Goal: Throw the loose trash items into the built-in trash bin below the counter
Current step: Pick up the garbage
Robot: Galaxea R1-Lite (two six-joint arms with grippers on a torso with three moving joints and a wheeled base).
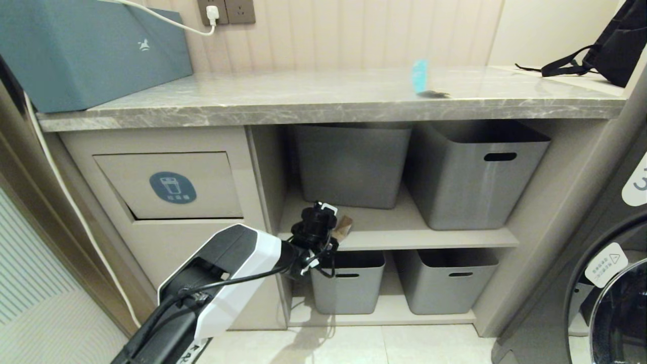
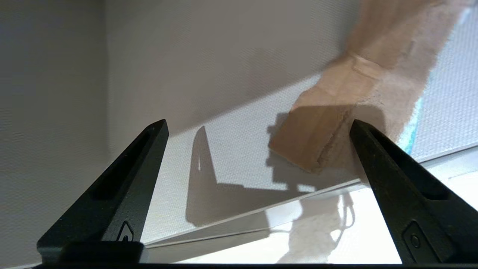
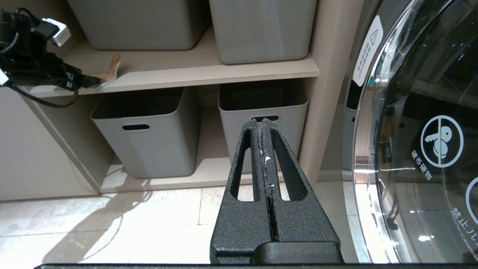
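A torn brown cardboard scrap lies at the front left of the middle shelf. My left gripper is open at the shelf edge. The scrap's near corner sits between the fingertips, close to one finger; its cyan side shows only as a thin edge. A second scrap, cyan side showing, stands on the countertop. The trash bin's flap, beige with a blue oval badge, is left of the shelves and is not pushed in. My right gripper is shut, parked low near the washer.
Grey tubs stand on the middle shelf behind the scrap, with two more below. A teal box and a black bag sit on the counter. A washing machine door is at the right.
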